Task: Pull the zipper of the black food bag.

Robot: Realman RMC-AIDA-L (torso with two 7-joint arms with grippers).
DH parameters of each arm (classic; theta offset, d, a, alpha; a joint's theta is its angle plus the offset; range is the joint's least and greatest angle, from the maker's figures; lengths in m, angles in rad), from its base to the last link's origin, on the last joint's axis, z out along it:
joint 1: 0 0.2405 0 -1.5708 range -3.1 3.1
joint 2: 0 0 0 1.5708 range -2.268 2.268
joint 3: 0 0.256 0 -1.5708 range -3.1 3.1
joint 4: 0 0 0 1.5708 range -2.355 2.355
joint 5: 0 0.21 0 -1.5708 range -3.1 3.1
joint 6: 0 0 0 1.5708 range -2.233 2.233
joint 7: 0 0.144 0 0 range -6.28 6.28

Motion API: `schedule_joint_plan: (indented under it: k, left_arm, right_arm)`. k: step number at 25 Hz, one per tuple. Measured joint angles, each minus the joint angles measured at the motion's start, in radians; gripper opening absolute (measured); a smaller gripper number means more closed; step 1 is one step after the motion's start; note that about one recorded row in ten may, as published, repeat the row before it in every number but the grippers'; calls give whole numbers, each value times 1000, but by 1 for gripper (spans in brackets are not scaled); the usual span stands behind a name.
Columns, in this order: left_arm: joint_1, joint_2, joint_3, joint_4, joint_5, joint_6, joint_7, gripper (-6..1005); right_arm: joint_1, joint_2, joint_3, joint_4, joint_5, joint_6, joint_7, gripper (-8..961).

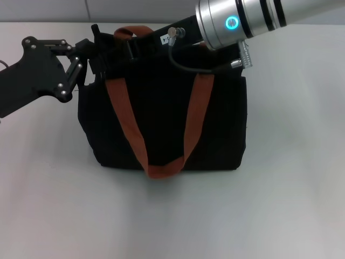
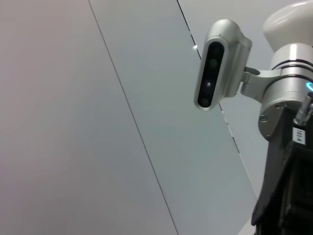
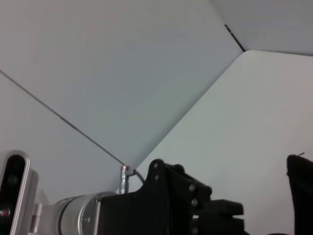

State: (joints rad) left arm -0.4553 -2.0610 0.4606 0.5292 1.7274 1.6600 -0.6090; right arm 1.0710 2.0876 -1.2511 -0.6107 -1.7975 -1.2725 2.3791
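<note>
The black food bag (image 1: 161, 118) stands upright in the middle of the white table, and its rust-brown handles (image 1: 129, 129) hang down its front. My left gripper (image 1: 94, 51) is against the bag's top left corner. My right gripper (image 1: 137, 40) reaches in from the upper right and rests over the bag's top edge, black against black. The zipper is hidden behind the right gripper and the bag's top. In the right wrist view, the left gripper's body (image 3: 176, 200) and a corner of the bag (image 3: 301, 196) show. In the left wrist view, the right arm's wrist camera (image 2: 217, 63) shows.
The white table (image 1: 291, 189) spreads in front of the bag and to its right. A grey wall (image 1: 54, 11) runs behind the table. My right arm's silver wrist (image 1: 242, 19) crosses above the bag's top right, with a cable (image 1: 188, 65) looping down from it.
</note>
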Motion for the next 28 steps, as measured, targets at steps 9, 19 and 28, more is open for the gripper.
schedule_joint_plan:
  k: [9, 19, 28]
  left_arm:
    - [3, 4, -1, 0, 0, -2, -8, 34]
    - [-4, 15, 9, 24, 4, 4, -83, 42]
    - [-7, 7, 10, 55, 7, -1, -134, 50]
  right_arm:
    - [-8, 1, 1, -3, 3, 7, -10, 420]
    - [6, 0, -9, -8, -1, 34, -20, 421]
    - [9, 1, -27, -8, -1, 52, -21, 390]
